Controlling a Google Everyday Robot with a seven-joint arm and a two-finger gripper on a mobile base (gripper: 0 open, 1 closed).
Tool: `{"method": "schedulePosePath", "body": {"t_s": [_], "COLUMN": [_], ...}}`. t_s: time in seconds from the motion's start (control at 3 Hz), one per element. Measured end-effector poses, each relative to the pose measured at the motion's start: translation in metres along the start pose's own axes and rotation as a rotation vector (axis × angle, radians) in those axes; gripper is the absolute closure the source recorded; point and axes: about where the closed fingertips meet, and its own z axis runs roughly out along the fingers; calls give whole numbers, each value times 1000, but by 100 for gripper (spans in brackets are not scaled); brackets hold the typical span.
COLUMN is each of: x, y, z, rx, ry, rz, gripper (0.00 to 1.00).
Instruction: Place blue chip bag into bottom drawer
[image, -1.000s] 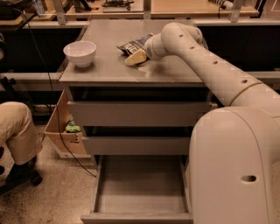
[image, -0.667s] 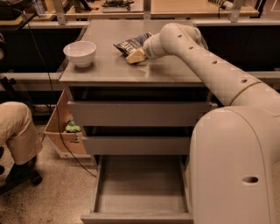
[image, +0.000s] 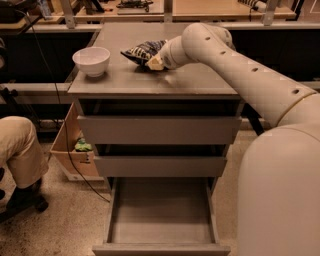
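Observation:
The blue chip bag (image: 141, 51) is at the back middle of the grey cabinet top (image: 150, 82), its near end raised a little off the surface. My gripper (image: 155, 62) reaches in from the right and is closed on the bag's right end. The bottom drawer (image: 160, 215) is pulled fully open below, near the floor, and nothing is in it. My arm stretches from the lower right up over the cabinet's right side.
A white bowl (image: 91, 60) stands on the left of the cabinet top. The two upper drawers (image: 159, 130) are pushed in. A cardboard box (image: 70, 150) and a seated person's leg (image: 17, 150) are to the left. Workbenches stand behind.
The gripper has lifted slightly and shifted left, and it has closed on the bag, which still lies on the cabinet top.

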Motion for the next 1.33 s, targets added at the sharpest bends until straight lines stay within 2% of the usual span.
{"method": "schedulePosePath", "body": {"t_s": [0.33,0.67,1.0,1.33], "x": [-15,-20,-18,8], "y": [20,39,48,24], "z": [-36,-75,-131,-199], "rx": [-53,-132,-202,-168], "ry": [-54,-133,-266,-312], "rz": [-40,-57,-22,18], "gripper": [100,100,100,100]}}
